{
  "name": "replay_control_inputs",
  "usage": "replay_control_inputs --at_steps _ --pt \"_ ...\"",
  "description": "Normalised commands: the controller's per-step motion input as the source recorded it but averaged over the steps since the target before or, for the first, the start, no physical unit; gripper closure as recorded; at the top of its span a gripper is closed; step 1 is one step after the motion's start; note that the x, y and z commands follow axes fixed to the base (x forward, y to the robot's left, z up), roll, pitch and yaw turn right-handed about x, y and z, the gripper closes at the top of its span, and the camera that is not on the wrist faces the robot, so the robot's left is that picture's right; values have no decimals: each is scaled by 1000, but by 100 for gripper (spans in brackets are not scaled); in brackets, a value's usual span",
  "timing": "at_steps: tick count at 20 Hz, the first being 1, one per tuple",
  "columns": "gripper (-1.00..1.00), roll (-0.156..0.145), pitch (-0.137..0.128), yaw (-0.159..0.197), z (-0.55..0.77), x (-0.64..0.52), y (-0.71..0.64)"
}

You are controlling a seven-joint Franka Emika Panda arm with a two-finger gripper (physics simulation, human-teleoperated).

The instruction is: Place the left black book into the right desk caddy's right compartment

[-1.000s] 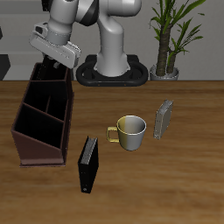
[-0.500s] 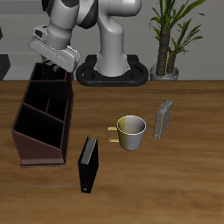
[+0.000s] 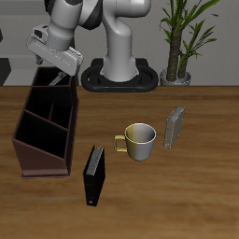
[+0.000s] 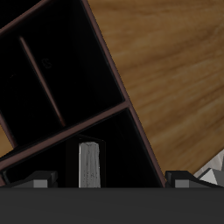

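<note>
Evidently the claw point(image 3: 59, 75) hangs over the back end of the caddy point(image 3: 28, 149), the end farthest from the tabletop's point(image 3: 187, 196) front edge. Its fingers are spread wide and grip nothing: the wrist view shows both tips well apart, with clear gaps inside them. Directly beneath, a book point(image 4: 90, 164) stands upright in the end compartment point(image 4: 131, 166), showing a pale top edge. It lies between the two fingers and touches neither. Its thin dimension runs along the line from finger to finger, and its long top edge runs across that line. This is judged to be the task's book, already inside the caddy. Whether this end compartment is the right one cannot be confirmed, since the caddy's front is not identifiable here. Given this relation, the coming move should be a straight vertical lift; any sideways drift would bring a finger against the book or the divider. Two other books rest on the tabletop well apart from the caddy's back end: a black one point(image 3: 93, 175) near the front edge, and a greyer one point(image 3: 175, 126) beyond the mug point(image 3: 140, 140).
</note>
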Motion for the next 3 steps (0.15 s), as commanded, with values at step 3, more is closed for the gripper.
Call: replay_control_inputs --at_steps 3 --pt "-100 5 -12 42 118 173 -43"
